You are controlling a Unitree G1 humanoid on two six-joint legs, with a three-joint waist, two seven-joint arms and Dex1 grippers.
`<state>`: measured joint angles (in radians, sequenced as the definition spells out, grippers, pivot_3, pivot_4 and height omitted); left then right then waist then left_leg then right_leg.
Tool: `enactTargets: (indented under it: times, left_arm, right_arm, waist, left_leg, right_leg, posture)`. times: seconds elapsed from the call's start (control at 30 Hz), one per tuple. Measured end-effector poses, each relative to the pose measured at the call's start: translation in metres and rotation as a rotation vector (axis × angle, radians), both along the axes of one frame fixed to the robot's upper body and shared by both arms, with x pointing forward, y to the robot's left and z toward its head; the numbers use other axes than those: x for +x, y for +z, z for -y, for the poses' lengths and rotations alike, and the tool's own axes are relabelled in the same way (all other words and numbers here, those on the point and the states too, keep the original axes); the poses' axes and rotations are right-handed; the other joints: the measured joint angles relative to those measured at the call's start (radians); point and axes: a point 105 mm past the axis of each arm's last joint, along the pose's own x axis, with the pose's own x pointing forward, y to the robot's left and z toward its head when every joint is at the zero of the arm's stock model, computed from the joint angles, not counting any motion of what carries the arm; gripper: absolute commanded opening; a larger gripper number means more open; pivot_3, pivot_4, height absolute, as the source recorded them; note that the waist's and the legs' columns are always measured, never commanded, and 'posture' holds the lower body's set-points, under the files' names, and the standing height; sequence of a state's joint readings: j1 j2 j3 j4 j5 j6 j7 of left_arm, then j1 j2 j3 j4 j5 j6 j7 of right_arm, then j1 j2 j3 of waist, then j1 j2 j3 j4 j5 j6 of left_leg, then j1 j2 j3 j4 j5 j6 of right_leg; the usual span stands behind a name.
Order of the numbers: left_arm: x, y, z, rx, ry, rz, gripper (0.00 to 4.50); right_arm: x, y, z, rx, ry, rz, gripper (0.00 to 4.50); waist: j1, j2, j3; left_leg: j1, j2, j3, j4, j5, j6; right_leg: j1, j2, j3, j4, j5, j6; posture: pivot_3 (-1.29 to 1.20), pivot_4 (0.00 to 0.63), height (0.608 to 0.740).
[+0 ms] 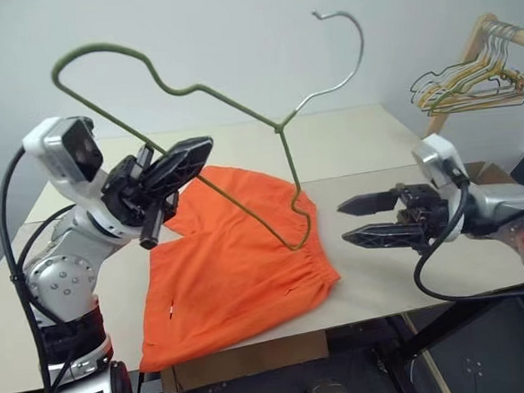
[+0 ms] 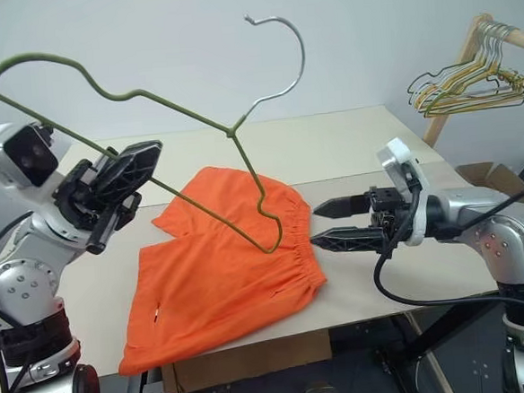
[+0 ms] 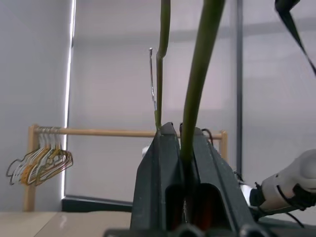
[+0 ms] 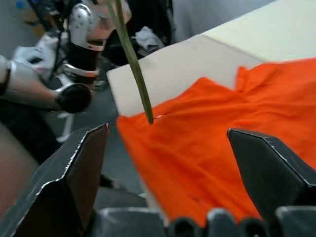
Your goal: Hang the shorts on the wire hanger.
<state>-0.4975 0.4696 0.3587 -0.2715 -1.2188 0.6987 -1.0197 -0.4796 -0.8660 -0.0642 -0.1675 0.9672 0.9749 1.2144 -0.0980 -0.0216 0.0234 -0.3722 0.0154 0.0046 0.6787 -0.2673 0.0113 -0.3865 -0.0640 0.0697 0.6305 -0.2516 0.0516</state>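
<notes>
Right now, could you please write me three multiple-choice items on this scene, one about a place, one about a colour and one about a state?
1. Where do the shorts lie?
A. flat on the table
B. on the floor
C. over the wooden rail

2. What colour are the shorts?
A. blue
B. orange
C. white

3. How is the wire hanger held?
A. the right gripper clamps it
B. it lies on the table
C. the left gripper is shut on its wire, holding it up in the air

Key: 1 A, the fabric is spread on the tabletop; 2 B, bright orange in both head views; 3 C, the left wrist view shows the fingers closed on the wire, while the right gripper is open and empty.
</notes>
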Motion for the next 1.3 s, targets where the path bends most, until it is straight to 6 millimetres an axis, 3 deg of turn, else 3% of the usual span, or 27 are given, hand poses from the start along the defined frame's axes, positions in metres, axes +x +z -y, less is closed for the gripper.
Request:
enactTargets:
  times: [0.13,0.33,0.83,0.93,1.23,1.3]
  left_arm:
    - [0.000,0.000,0.001,-0.006,-0.026,0.015,0.00]
    - [0.000,-0.004,0.008,-0.006,-0.048,0.029,0.00]
    - [0.002,-0.006,0.013,0.001,-0.032,0.050,0.00]
    - [0.004,-0.008,0.014,0.011,-0.027,0.046,0.00]
    - [0.012,-0.008,0.015,-0.021,-0.002,0.022,0.00]
    - [0.017,-0.008,0.011,-0.033,0.027,0.009,0.00]
  right_arm:
    - [0.000,-0.010,-0.017,0.007,0.049,-0.040,4.47]
    - [0.007,-0.004,-0.034,0.015,0.049,-0.010,4.47]
    - [0.006,-0.005,-0.051,0.007,0.097,-0.012,4.47]
    - [0.007,-0.005,-0.052,0.007,0.098,-0.010,3.55]
    - [0.010,-0.011,-0.058,-0.013,0.082,-0.004,0.26]
    - [0.005,-0.011,-0.063,-0.017,0.117,0.011,0.03]
  waist:
    - [-0.001,0.000,0.000]
    - [-0.002,0.000,0.000]
    - [-0.003,0.000,0.000]
    - [-0.003,0.000,0.000]
    - [-0.003,0.000,0.000]
    - [-0.003,0.000,0.000]
  left_leg:
    - [-0.001,0.000,0.000,0.000,0.000,0.000]
    - [-0.001,0.000,-0.001,0.000,0.000,0.000]
    - [-0.001,0.000,-0.001,0.000,0.000,0.000]
    - [-0.001,0.000,-0.001,0.000,0.000,0.000]
    - [-0.001,0.000,-0.002,0.000,0.000,0.000]
    - [-0.001,0.000,-0.002,0.000,0.000,0.000]
  right_leg:
    - [-0.001,0.000,0.000,0.000,0.000,0.001]
    - [-0.001,0.000,0.000,0.000,0.000,0.001]
    - [-0.001,0.000,0.000,0.000,0.000,0.001]
    - [-0.001,0.000,0.000,0.000,0.000,0.001]
    - [-0.001,0.000,0.000,0.000,0.001,0.001]
    - [-0.001,0.000,0.000,0.000,0.001,0.001]
  posture:
    - [-0.13,0.000,0.740]
    - [-0.13,0.000,0.740]
    - [-0.12,0.000,0.740]
    - [-0.12,0.000,0.740]
    - [-0.13,0.000,0.740]
    - [-0.13,0.000,0.740]
